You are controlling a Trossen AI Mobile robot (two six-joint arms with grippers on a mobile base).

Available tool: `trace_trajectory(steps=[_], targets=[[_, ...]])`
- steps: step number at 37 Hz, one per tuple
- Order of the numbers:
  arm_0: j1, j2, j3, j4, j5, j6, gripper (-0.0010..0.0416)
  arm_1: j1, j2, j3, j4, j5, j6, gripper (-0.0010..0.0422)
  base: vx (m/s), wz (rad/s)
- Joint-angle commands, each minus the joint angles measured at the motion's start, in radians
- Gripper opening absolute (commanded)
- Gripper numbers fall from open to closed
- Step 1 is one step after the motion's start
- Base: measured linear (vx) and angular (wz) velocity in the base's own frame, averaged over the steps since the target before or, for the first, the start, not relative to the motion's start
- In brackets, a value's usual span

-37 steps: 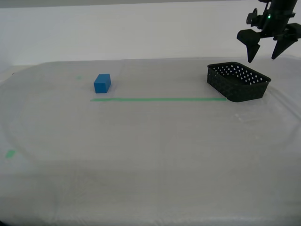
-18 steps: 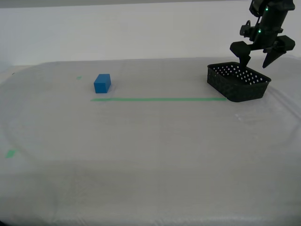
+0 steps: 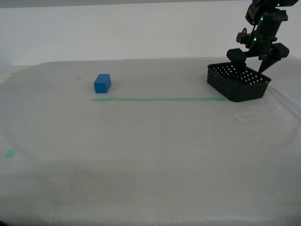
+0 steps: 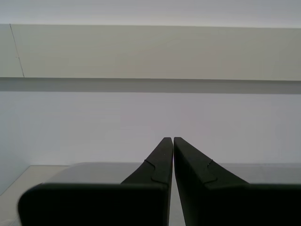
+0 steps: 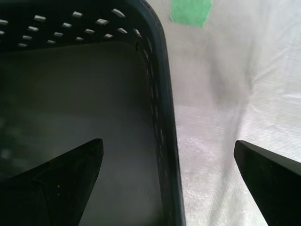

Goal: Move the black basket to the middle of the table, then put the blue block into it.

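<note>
- Nearest: bare stretch of tabletop [image 3: 150, 165], whitish-grey with a faint woven sheen and rounded corners; small green mark [image 3: 9, 153] near the exterior view's left edge.
- Mid-depth: thin green tape line [image 3: 160, 99] across the middle of the surface, likely a reference for the basket's target spot, its far end meeting the basket's front corner.
- Just behind the line, toward the exterior view's left: blue block [image 3: 102, 83], a small solid cuboid with plain matt faces, resting flat and untouched, well apart from the basket.
- Farther back, toward the exterior view's right: black basket [image 3: 237, 87], rigid plastic, rectangular with rounded corners and perforated lattice walls, empty, not yet at the middle.
- Over the basket's far side: my first end effector [image 3: 251, 66], jaws spread wide and holding nothing, one finger inside the basket, the other outside.
- Close view of the same: my first end effector [image 5: 165, 146] straddling the basket wall [image 5: 162, 117], dark finely textured floor to one side, pale tabletop and a scrap of green tape [image 5: 190, 10] to the other; placement judged as set up for pinching the wall so as to drag or lift the basket.
- Outside the exterior view: my second end effector [image 4: 170, 140], black tapered fingers closed tip to tip on nothing, aimed at a plain pale wall; judged parked until the block step.
</note>
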Motion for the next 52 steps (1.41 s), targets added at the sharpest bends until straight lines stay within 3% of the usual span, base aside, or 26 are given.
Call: trace_trajectory(steps=[1,18,38,52], targets=[[0.001,-0.001,-0.026,0.031,0.004,0.006,0.0389,0.0,0.0,0.0,0.005,0.0,0.002,0.0,0.0,0.0],[0.001,-0.003,-0.11,0.111,0.003,0.021,0.0331,0.0,0.0,0.0,0.005,0.0,0.002,0.0,0.0,0.0],[0.001,-0.003,-0.114,0.127,0.003,0.041,0.0311,0.0,0.0,0.001,0.005,0.0,0.002,0.0,0.0,0.0],[0.001,-0.004,-0.114,0.129,0.003,0.042,0.0262,0.0,0.0,0.001,0.005,0.0,0.002,0.0,0.0,0.0]])
